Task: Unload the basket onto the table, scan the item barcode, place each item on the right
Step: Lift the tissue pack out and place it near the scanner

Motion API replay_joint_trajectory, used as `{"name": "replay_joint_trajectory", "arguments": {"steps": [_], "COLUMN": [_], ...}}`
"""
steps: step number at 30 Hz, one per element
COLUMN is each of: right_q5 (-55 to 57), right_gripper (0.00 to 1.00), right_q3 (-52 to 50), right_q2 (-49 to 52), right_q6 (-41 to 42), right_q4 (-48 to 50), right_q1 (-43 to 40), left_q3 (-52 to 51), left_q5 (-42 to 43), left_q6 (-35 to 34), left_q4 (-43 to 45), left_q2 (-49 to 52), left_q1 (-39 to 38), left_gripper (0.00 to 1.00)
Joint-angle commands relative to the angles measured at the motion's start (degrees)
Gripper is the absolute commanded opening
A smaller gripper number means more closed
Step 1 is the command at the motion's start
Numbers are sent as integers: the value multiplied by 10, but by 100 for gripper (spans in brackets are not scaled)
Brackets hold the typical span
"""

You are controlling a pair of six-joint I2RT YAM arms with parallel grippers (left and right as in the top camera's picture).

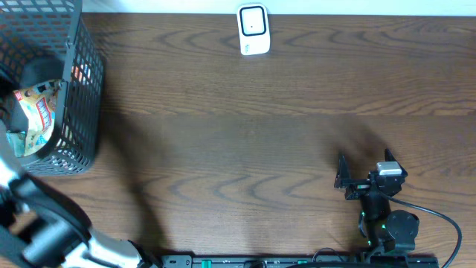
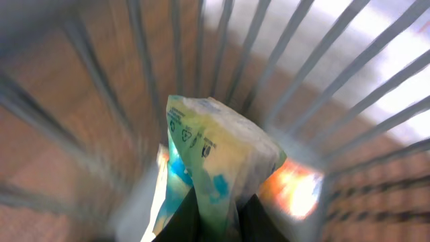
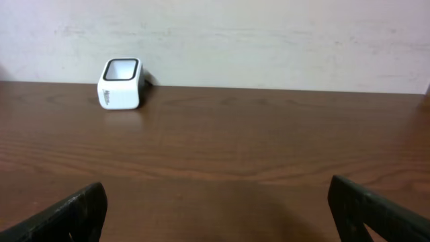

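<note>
At the near edge of the wooden table the right gripper hovers with its jaws spread wide, nothing between them. On the left side, the left gripper is down inside the black mesh basket with its jaws pinched shut on the upper end of a snack packet – white, yellow and blue, hanging down among the bars. Far off, at the table's back edge by the wall, sits the white barcode scanner – well apart from both grippers.
</note>
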Motion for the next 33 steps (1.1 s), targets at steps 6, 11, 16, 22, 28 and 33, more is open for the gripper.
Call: {"name": "replay_joint_trajectory", "arguments": {"steps": [6, 11, 16, 22, 28, 33], "right_q5": [2, 2, 2, 2, 2, 2], "right_gripper": [99, 99, 99, 99, 99, 99], "right_q3": [-1, -1, -1, -1, -1, -1], "right_q2": [-3, -3, -3, -3, -3, -3], "right_q6": [0, 0, 0, 0, 0, 0], "right_q4": [-2, -2, -2, -2, -2, -2], "right_q1": [5, 5, 5, 5, 5, 5], "left_q3": [9, 9, 8, 8, 8, 8], "left_q5": [137, 233, 252, 251, 104, -64], "left_q6": [-222, -293, -292, -278, -254, -204], "left_q4": [76, 75, 78, 68, -16, -68], "left_q2": [-173, -211, -199, -153, -97, -36], "left_q1": [-5, -45, -142, -263, -369, -468], "left_gripper": [7, 8, 7, 8, 7, 8]}}
